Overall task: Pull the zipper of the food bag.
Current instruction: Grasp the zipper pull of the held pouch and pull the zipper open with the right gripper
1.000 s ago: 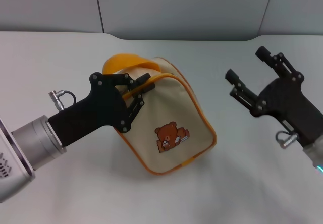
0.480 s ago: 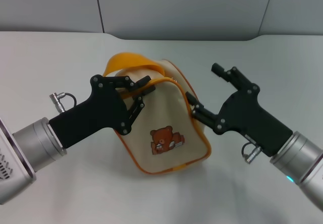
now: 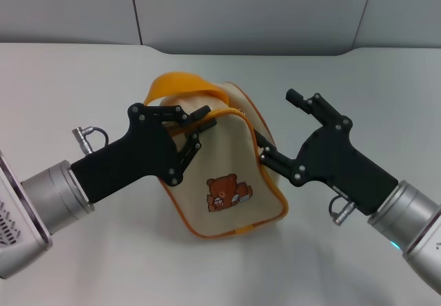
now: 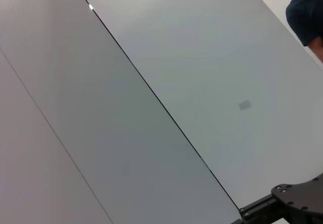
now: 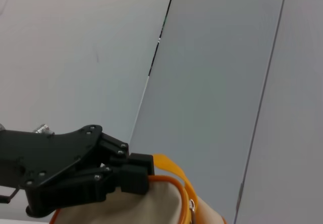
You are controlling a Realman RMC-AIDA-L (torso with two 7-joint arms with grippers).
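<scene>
Your left gripper is clamped on the food bag at its upper left corner, fingers pinching the fabric just under the yellow handle, holding the bag tilted on the table. Across the bag, your right gripper stands spread, lower finger touching the bag's right edge by the zipper. The pull tab is probably just beside that finger, though it's too small to confirm. If you close off the tab, you'll pinch piping or fabric and drag the bag from the left grip.
</scene>
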